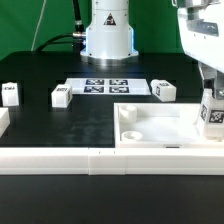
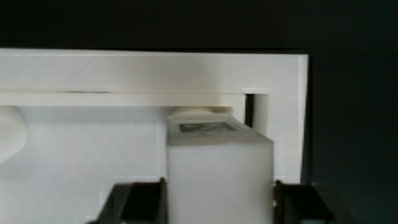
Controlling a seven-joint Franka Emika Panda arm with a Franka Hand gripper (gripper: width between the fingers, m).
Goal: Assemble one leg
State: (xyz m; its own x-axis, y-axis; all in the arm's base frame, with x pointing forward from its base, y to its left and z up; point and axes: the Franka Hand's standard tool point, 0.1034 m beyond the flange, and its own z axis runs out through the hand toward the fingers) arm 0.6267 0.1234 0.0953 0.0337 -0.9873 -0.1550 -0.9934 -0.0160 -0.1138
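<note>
Currently, the gripper stands over the near corner of the tabletop panel at the exterior view's right, and it is clenched on one leg.

Grip: in the wrist view the gripper has its two black fingers set against opposite long faces of the held leg. No gap shows on either side. The jaws are parted only by the width of the block, and nothing else sits between them.

Position of the held leg: it is upright in the exterior view, with its black-and-white tag facing the camera. Its free end is at the panel's corner, just inside the raised rim where two sides of the rim meet. Whether that end touches the panel floor or hangs just above it cannot be told from either view.

Other parts: three loose legs lie on the black table, well apart from the gripper.
- The first loose leg is at the exterior view's far left.
- The second loose leg is near the marker board, on its left in that view.
- The third loose leg is just beside the board's right end, behind the panel.

A white rail runs along the front of the table. The robot base stands behind the marker board.
</note>
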